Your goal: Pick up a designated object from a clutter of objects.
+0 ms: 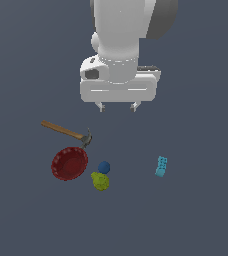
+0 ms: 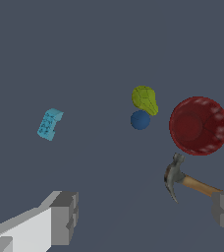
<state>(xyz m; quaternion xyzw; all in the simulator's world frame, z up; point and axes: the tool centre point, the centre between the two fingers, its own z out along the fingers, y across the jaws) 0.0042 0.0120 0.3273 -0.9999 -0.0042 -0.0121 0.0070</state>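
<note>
The dark red round bowl with a ribbed rim lies on the grey floor toward the exterior view's left; the wrist view shows the bowl from above. Beside it sit a small blue ball and a yellow-green pear, also seen in the wrist view as ball and pear. A wooden-handled hammer lies just behind the bowl. My gripper hangs high above the floor, open, with nothing between its fingers.
A small cyan studded brick lies apart toward the exterior view's right, shown in the wrist view as the brick. The hammer's metal head points at the bowl's rim.
</note>
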